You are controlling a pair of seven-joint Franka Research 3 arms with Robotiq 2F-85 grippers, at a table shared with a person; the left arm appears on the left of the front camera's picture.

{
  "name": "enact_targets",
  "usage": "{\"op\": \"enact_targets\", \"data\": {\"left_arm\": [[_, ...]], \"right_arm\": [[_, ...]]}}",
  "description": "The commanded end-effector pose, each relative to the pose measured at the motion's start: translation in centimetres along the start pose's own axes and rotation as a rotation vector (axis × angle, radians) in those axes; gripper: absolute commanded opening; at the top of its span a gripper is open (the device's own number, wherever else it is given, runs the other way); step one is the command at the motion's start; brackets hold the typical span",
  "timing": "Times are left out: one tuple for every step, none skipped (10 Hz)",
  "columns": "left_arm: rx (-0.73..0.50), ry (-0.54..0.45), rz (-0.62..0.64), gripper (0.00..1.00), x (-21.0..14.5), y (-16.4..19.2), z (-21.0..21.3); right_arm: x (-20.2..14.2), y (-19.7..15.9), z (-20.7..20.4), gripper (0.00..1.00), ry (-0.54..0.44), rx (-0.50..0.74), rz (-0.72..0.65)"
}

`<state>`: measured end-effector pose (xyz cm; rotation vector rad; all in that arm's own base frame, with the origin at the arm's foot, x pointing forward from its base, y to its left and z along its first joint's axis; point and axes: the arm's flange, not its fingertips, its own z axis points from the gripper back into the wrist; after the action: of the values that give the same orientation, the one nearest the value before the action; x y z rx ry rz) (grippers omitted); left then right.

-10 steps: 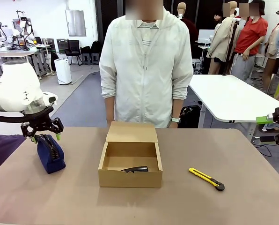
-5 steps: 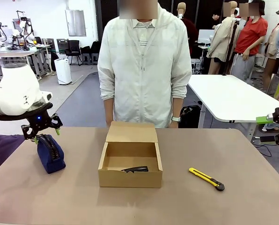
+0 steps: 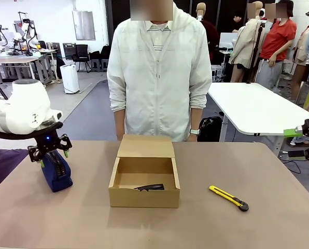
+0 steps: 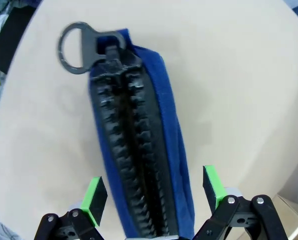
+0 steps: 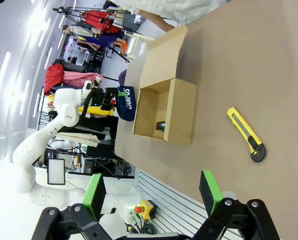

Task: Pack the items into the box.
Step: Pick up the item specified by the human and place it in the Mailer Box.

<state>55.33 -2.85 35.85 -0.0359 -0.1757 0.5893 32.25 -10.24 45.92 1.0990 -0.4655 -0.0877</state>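
1. Now, left gripper [image 3: 50,155] hangs released astride the navy pouch [image 3: 56,174] at nine o'clock (zip upward); right gripper [image 5: 151,192] released too.
2. Box [image 3: 144,197] sits centre.
3. Risk: a pinch on loose fabric lets the pouch slip.

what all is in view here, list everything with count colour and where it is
zip pouch: 1, navy blue, black zip up, table's left side
box: 1, tan cardboard, lid open, table's middle
slim object: 1, black, inside the box near its front wall
utility knife: 1, yellow and black, on the table right of the box
table: 1, brown
person: 1, white jacket, standing at the far side behind the box
left end effector: 1, black with green pads, open, straddling the pouch
right end effector: 1, black with green pads, open, raised at the table's right
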Motion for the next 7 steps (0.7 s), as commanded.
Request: {"op": "enact_targets", "data": {"left_arm": [[-0.005, 0.034, -0.011, 1.0, 1.03, -0.3, -2.07], [0.007, 0.006, 0.005, 1.0, 0.82, -0.33, -2.12], [0.001, -0.022, -0.002, 1.0, 0.7, -0.49, -1.81], [0.011, -0.046, 0.0, 0.5, 0.66, -0.55, -1.63], [-0.018, -0.044, -0.012, 0.0, 0.6, -0.41, -1.39], [-0.019, -0.042, -0.002, 0.0, 0.6, -0.25, -1.46], [-0.015, -0.03, 0.005, 0.0, 0.63, -0.15, -1.68]], "right_arm": [[0.13, 0.2, 0.24, 1.0, 0.005, -0.003, -0.001], [0.13, 0.2, 0.24, 1.0, 0.005, -0.003, -0.001], [0.13, 0.2, 0.24, 1.0, 0.005, -0.003, -0.001], [0.13, 0.2, 0.24, 1.0, 0.005, -0.003, -0.001], [0.13, 0.2, 0.24, 1.0, 0.005, -0.003, -0.001], [0.13, 0.2, 0.24, 1.0, 0.005, -0.003, -0.001], [0.13, 0.2, 0.24, 1.0, 0.005, -0.003, -0.001]]}}
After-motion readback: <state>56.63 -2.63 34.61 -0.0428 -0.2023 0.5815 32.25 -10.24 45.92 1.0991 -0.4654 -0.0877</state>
